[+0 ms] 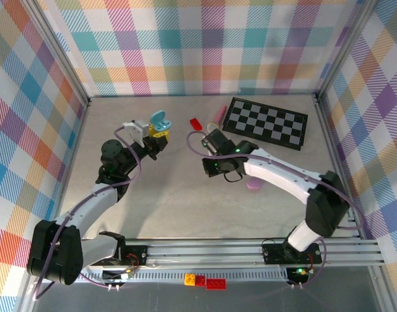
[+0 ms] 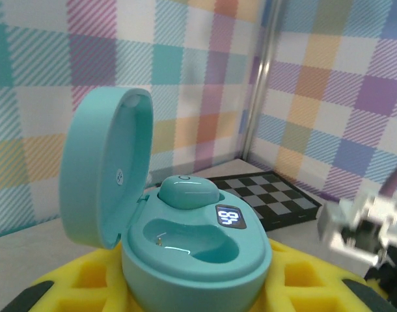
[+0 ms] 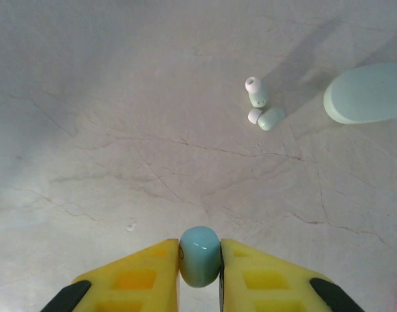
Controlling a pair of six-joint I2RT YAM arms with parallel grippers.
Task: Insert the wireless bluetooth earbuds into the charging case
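Clamps the left pincer on the base of an open teal oval plastic charging case, yellow fingers pressed to either side. Holds the case level, its hinged lid standing upright at the left. Carries one glossy teal plastic earbud seated in the far well, just beside a small lit display; leaves the near well hollow. Behind the case, a black-and-white checkerboard mat flat on the grey marbled tabletop.

Pinches a second teal earbud in the right pincer, yellow jaws closed against its two sides, above bare tabletop. Farther along, two tiny whitish-mint earbuds lying just beside each other, and near them to the right a closed pale mint oval case.

From overhead, both pincers near the middle of the tabletop and apart from each other, with a small red brick lying behind the gap between them.
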